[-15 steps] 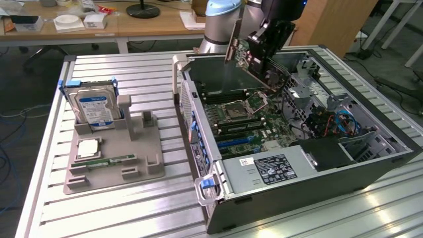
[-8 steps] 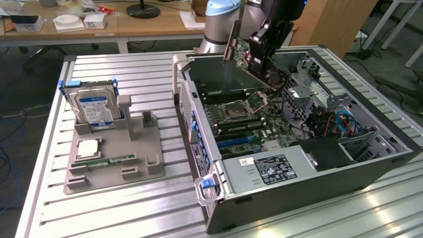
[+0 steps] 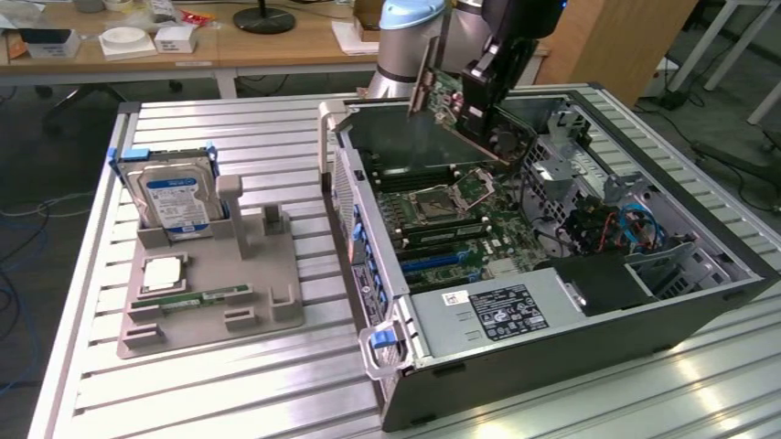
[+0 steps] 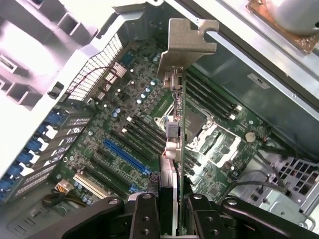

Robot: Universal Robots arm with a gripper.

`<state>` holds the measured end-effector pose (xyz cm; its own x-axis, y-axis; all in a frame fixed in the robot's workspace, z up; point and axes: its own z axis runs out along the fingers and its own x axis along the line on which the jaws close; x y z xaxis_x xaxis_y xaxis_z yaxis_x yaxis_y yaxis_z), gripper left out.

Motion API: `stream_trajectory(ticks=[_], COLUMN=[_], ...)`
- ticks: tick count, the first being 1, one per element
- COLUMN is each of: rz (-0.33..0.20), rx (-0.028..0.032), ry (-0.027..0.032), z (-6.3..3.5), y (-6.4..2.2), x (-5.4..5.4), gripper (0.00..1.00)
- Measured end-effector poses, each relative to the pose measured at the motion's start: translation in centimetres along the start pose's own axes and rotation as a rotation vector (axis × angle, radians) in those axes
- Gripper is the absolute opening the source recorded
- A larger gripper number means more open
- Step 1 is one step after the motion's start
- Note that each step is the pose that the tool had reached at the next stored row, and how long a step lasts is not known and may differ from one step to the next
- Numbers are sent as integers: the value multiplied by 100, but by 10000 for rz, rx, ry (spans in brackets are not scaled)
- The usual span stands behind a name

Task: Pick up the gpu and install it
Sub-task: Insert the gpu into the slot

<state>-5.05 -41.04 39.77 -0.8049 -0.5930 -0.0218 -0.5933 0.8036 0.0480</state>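
The gpu (image 3: 454, 108), a green card with a silver end bracket, hangs tilted in the air above the open computer case (image 3: 683, 302). My gripper (image 3: 495, 91) is shut on its edge. In the wrist view the gpu (image 4: 175, 124) runs edge-on away from my gripper (image 4: 172, 209), its silver bracket (image 4: 188, 42) at the far end. Below it lies the motherboard (image 4: 124, 134) with its blue and black expansion slots (image 4: 125, 155). The card is well clear of the slots.
A grey fixture (image 3: 214, 283) on the slatted table, at the exterior view's left, holds a hard drive (image 3: 177, 201) upright and a small CPU chip (image 3: 165, 273). Inside the case are the CPU socket (image 3: 440, 201), a power supply (image 3: 500, 311) and cables (image 3: 623, 224).
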Motion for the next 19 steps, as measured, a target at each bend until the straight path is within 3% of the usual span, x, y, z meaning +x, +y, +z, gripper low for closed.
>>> stream_trajectory(ticks=[19], rz=[-2125], rx=[-136], ry=[35], z=[0], y=[0], x=[0], gripper=[27])
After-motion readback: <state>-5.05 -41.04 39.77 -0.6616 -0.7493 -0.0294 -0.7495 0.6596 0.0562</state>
